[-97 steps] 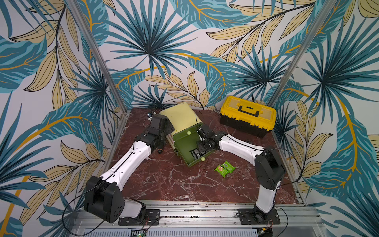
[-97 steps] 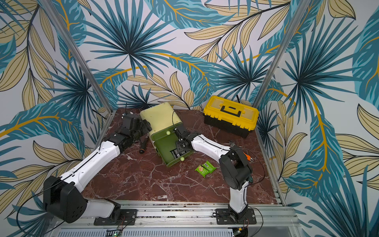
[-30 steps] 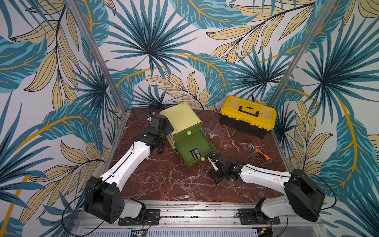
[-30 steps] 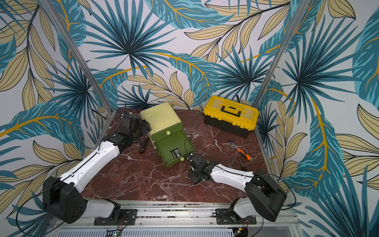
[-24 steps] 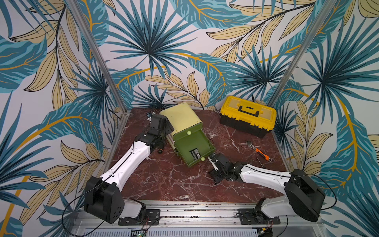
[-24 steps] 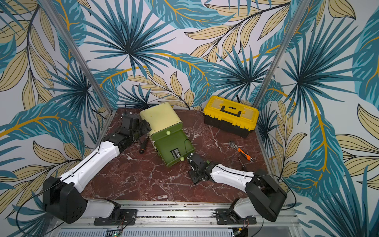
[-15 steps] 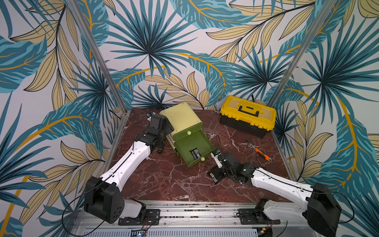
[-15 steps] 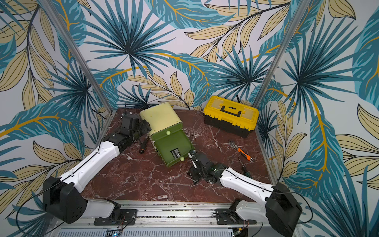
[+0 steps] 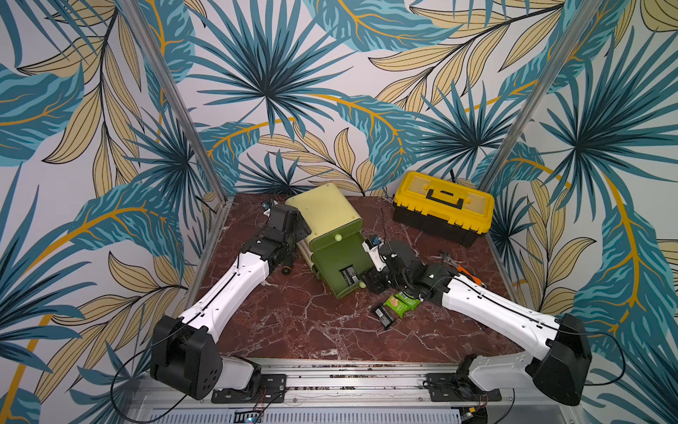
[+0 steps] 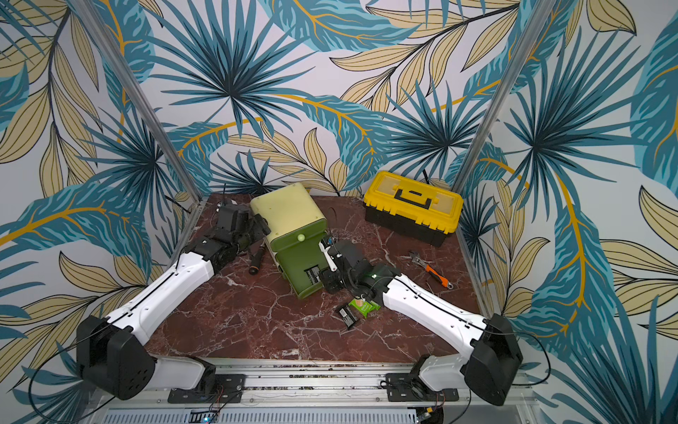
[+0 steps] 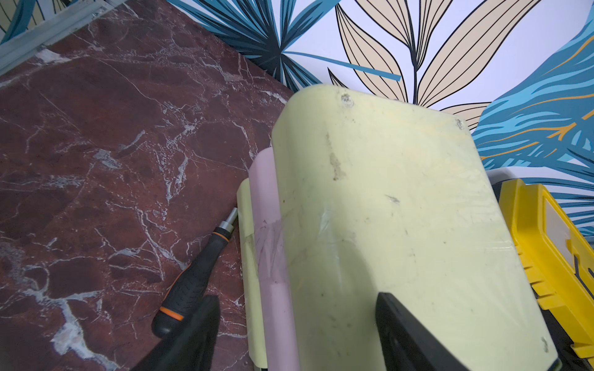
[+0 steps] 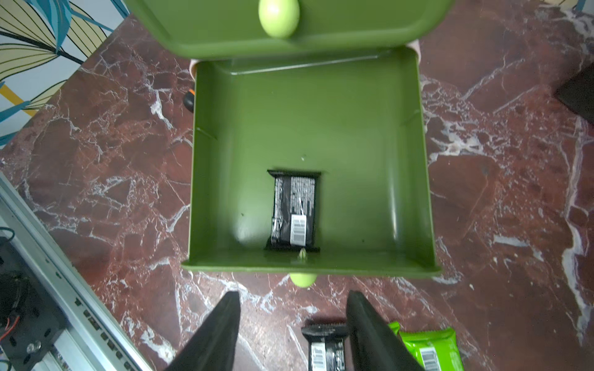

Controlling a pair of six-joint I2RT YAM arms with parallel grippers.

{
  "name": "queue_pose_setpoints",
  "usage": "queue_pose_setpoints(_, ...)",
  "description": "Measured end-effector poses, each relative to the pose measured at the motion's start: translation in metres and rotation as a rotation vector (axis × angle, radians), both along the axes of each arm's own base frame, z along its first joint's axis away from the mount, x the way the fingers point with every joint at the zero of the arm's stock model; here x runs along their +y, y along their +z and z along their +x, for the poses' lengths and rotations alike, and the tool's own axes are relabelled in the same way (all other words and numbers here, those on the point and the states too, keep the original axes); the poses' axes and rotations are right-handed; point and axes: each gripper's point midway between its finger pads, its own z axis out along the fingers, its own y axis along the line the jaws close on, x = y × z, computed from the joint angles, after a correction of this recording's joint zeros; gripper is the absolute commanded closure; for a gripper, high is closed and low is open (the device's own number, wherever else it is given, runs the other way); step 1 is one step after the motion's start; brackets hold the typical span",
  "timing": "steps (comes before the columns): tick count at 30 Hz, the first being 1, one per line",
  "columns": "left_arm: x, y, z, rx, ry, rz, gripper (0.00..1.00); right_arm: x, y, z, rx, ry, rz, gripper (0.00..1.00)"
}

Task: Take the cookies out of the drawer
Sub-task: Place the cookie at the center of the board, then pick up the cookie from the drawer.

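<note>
Swung back from the drop spot, the right gripper [image 12: 293,295] is now poised just before the drawer [image 12: 321,128], and a black packet [image 9: 383,316] has been added on the table [image 9: 286,323] beside the two green packets [image 9: 401,304]. The cabinet [image 9: 326,209] is met by the left gripper [image 11: 295,297], jaws apart astride its side edge. Right jaws are held apart, nothing between them. One last packet [image 12: 294,210], black, is seen in the drawer against the front wall. Three out, one to go, it is judged.
</note>
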Motion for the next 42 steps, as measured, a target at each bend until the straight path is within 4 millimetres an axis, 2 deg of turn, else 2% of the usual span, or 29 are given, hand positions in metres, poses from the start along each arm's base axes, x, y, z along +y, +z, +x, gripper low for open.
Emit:
queue_pose_setpoints(5,0.000,0.000,0.000,0.000,0.000,0.000,0.20,0.021,-0.003,0.020,0.050,-0.013,-0.040,0.36)
queue_pose_setpoints(9,0.000,0.000,0.000,0.001,0.000,0.000,0.20,0.029,-0.017,0.028,0.090,-0.020,-0.081,0.32)
queue_pose_setpoints(17,0.000,0.000,0.000,0.001,0.000,0.000,0.20,0.041,-0.047,0.041,0.146,-0.027,-0.147,0.32)
queue_pose_setpoints(24,0.000,0.000,0.000,0.001,0.000,0.000,0.20,0.045,-0.068,0.048,0.175,-0.034,-0.187,0.32)
queue_pose_setpoints(42,0.001,0.000,0.000,0.001,0.002,0.000,0.20,0.046,-0.091,0.051,0.210,-0.040,-0.241,0.38)
